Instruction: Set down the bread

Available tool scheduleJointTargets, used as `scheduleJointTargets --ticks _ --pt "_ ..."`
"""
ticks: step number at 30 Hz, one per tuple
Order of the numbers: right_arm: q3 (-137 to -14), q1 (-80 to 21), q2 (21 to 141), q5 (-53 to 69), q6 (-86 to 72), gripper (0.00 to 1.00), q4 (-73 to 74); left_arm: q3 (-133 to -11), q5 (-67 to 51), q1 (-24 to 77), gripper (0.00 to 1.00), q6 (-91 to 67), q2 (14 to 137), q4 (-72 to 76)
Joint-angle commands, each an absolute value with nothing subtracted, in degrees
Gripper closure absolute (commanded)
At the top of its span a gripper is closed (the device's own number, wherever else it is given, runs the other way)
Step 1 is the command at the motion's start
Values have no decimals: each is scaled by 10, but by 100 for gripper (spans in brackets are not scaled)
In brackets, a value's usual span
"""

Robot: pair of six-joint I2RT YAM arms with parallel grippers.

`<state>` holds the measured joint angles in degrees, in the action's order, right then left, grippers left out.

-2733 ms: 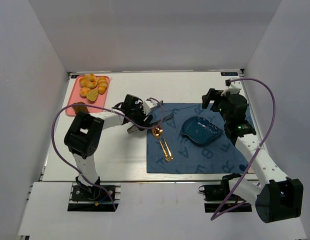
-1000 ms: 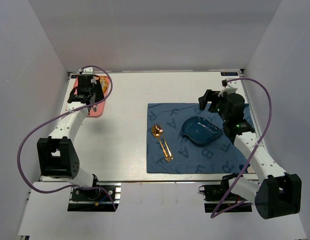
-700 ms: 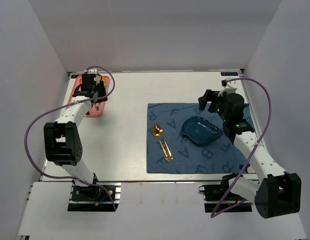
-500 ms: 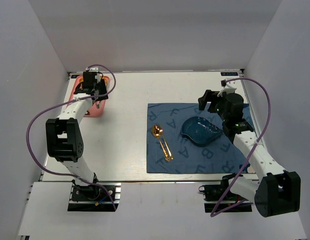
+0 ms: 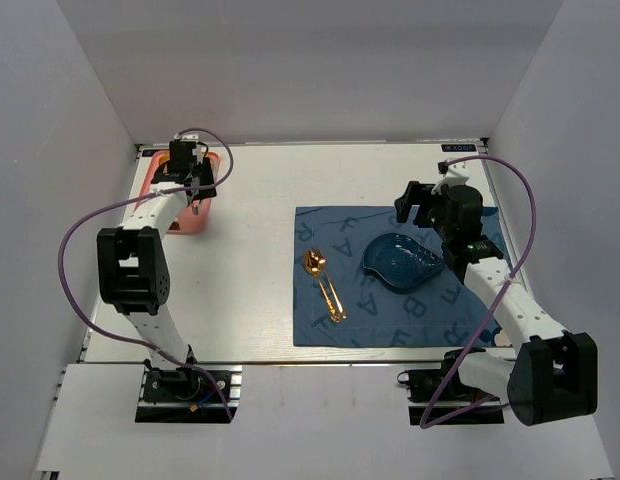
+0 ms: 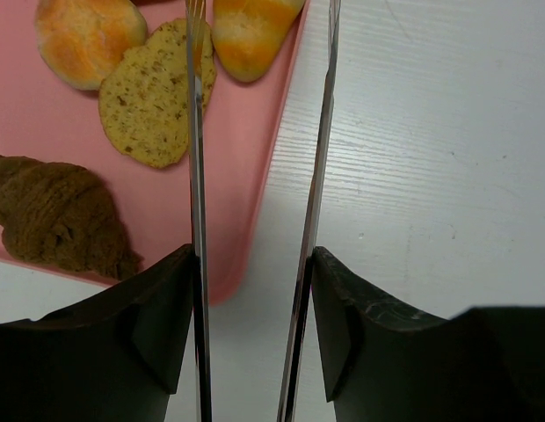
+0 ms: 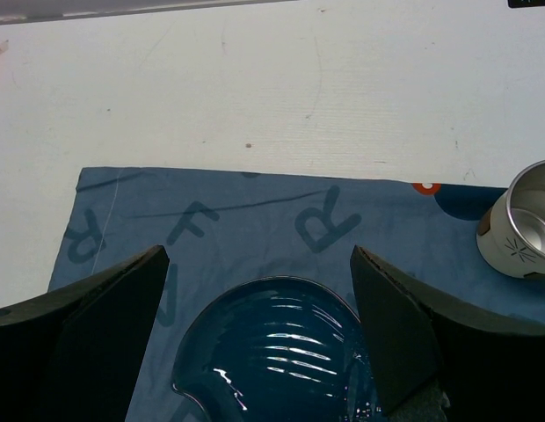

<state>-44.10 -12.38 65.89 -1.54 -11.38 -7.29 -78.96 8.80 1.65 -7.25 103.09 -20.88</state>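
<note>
The bread [image 6: 252,31], an oval golden-orange roll with a paler end, lies on the pink tray [image 6: 44,132] near its right rim. My left gripper [image 6: 252,264] is shut on metal tongs [image 6: 195,176], whose two blades run up past the roll on either side; their tips are out of view. In the top view this gripper [image 5: 183,178] hovers over the tray [image 5: 193,221] at the back left and hides the bread. My right gripper [image 7: 259,264] is open and empty above the far rim of the blue dish [image 7: 281,352].
On the tray lie a round bun [image 6: 88,35], a speckled slice [image 6: 154,97] and a dark brown chunk [image 6: 61,215]. The blue dish [image 5: 402,262] sits on a blue lettered cloth [image 5: 340,320] with gold cutlery [image 5: 326,285]. A steel cup [image 7: 523,220] stands on the right.
My left arm swung from the cloth to the pink tray with the tongs, then edged a little farther back over it. The right arm has barely moved.
</note>
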Motion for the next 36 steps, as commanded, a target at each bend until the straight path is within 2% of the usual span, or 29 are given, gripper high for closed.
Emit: scheduleJointTargets --ticks 1,14,24,30,32,33,36 --pt "-469 -122 664 -23 -105 10 -78 -822 92 14 37 -68 1041 -200" --pt "-472 -122 664 -32 -103 10 -76 -846 105 14 39 -62 1076 -200" --pt "-474 -122 672 -33 -103 10 -75 -846 105 9 45 -62 1092 -200" --pt "-474 -122 672 -34 -102 10 -74 -846 105 9 43 -56 1099 -194" --pt "-473 -122 672 -34 -101 10 -74 -846 105 4 51 -56 1099 -194" --pt "-473 -121 672 -35 -103 10 -73 -846 105 4 59 -56 1099 -199" --pt "-475 -122 671 -36 -103 10 -74 -846 99 4 68 -51 1092 -200"
